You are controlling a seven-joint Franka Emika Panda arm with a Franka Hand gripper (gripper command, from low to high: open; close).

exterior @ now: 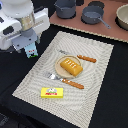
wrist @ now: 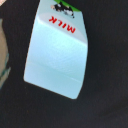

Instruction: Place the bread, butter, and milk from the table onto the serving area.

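While bread (exterior: 70, 67) sits on the plate (exterior: 59, 70) and butter (exterior: 52, 92) on the serving area (exterior: 95, 75), milk (exterior: 31, 51) stands below the open pincer (exterior: 29, 48) on the tabletop (exterior: 107, 107) beside the mat, evidently bound there.

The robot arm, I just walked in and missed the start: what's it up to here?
It is setting out food on the woven placemat. The bread already sits on the plate and the butter lies on the mat's near corner. The gripper is over the milk at the mat's edge on the exterior view's left; it is open and doesn't grip the carton.
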